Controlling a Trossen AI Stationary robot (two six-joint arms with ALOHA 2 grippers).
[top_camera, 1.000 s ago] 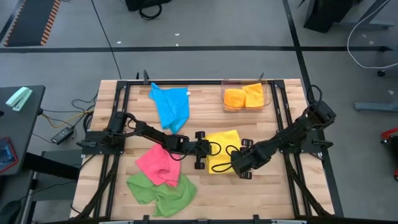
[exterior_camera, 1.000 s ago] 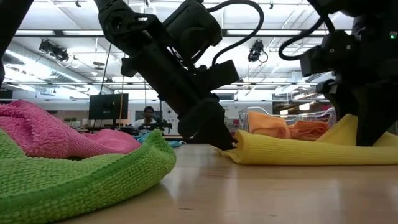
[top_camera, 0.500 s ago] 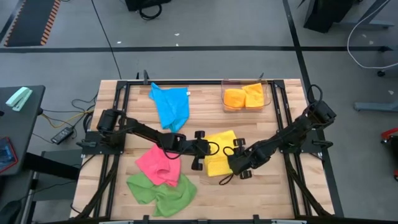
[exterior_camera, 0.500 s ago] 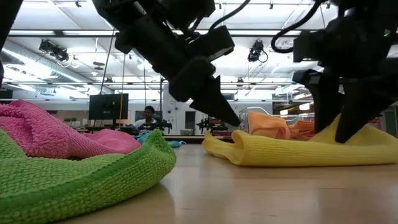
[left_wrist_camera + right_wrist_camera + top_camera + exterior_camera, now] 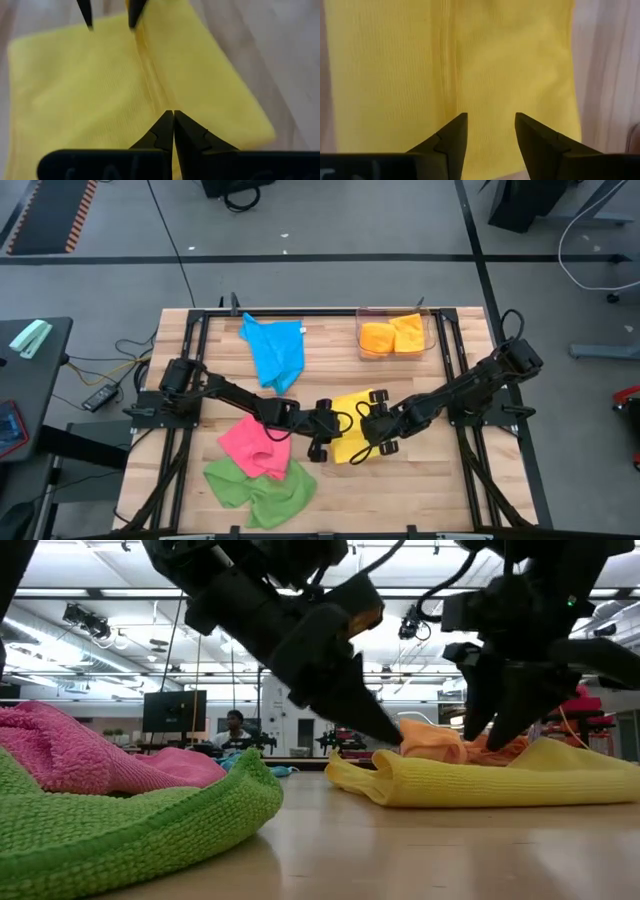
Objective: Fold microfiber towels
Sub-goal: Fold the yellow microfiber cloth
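Since a second ago the right gripper [image 5: 372, 423] has risen and shifted slightly leftward above the yellow towel [image 5: 352, 428]. Towel lies mid-counter [image 5: 430, 480], between both grippers. Left gripper [image 5: 322, 432]: fingers together, tips at the towel's left edge. Right gripper: fingers apart, over the towel, nothing clamped. Suggest pressing along the crease, edges kept aligned. Pink towel [image 5: 254, 444] and green towel [image 5: 258, 490] wait nearby.

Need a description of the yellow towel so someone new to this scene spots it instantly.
On the wooden table, look at the middle, where the two arms meet. The yellow towel lies there folded flat, between the left pincer and the right pincer. It is the only yellow cloth; the orange ones sit in the clear bin at the far edge.
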